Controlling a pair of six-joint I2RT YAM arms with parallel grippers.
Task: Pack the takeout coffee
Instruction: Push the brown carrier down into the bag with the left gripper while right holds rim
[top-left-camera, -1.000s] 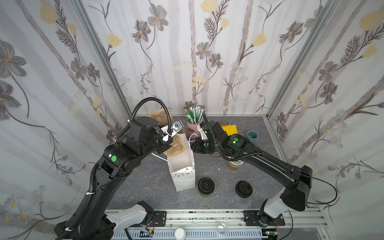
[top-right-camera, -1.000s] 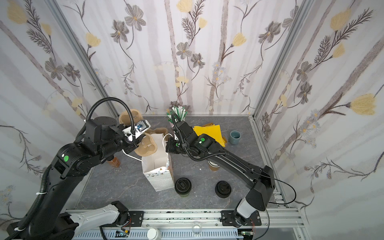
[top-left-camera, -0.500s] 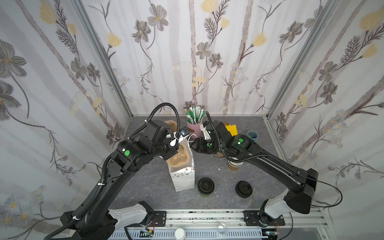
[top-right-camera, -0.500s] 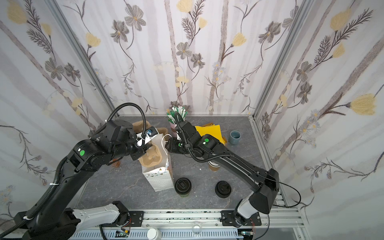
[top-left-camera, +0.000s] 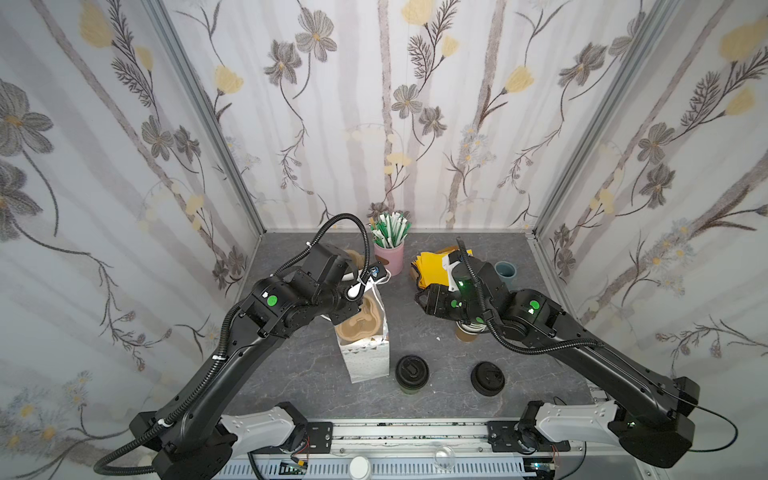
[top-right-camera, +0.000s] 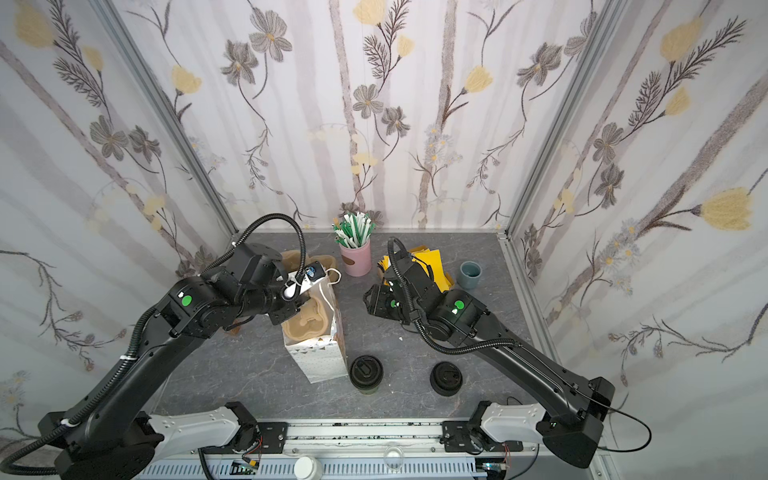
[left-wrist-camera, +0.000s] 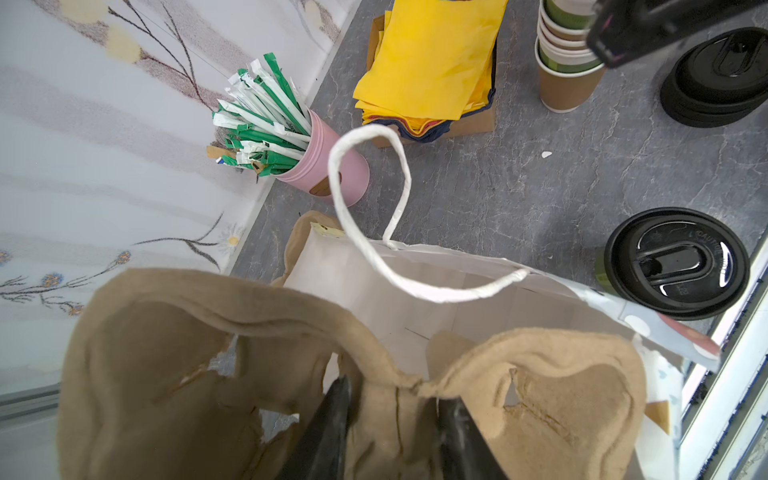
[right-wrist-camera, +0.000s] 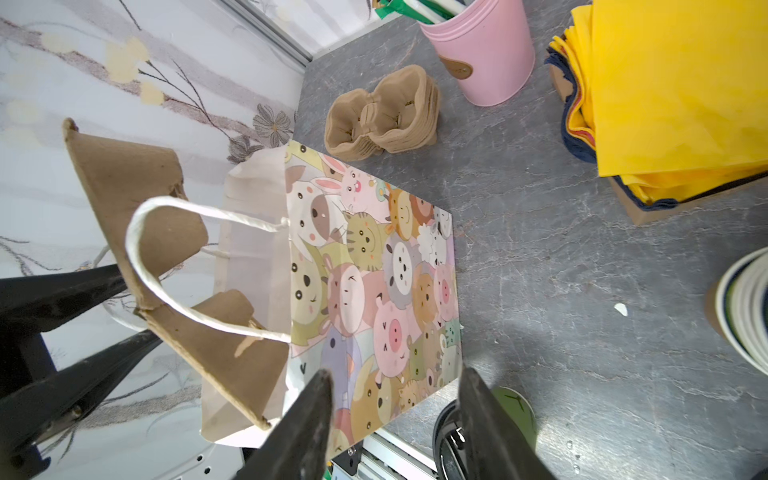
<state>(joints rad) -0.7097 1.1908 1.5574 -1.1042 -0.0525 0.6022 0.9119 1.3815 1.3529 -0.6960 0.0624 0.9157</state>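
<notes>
The takeout coffee (top-left-camera: 411, 373) (top-right-camera: 365, 371), a small cup with a black sip lid, stands on the table just right of the white cartoon-print paper bag (top-left-camera: 365, 361) (right-wrist-camera: 374, 270). It also shows in the left wrist view as the coffee (left-wrist-camera: 675, 264). My left gripper (left-wrist-camera: 395, 390) is shut on the middle ridge of a brown pulp cup carrier (top-left-camera: 365, 324) (left-wrist-camera: 208, 353), which sits tilted in the bag's open mouth. My right gripper (top-left-camera: 419, 299) (right-wrist-camera: 397, 372) hangs open to the right of the bag, apart from it, with nothing between its fingers.
A low pile of black lids (top-left-camera: 487, 378) lies right of the coffee. A stack of lidless cups (left-wrist-camera: 565, 54) stands under my right arm. At the back are a pink pot of straws (top-left-camera: 389, 253), yellow napkins (top-left-camera: 432, 266), a grey-blue cup (top-left-camera: 505, 270) and spare carriers (right-wrist-camera: 382, 112).
My right gripper has opened, let go of the bag's edge and drawn back to the right. My left arm has lowered the carrier into the bag's mouth.
</notes>
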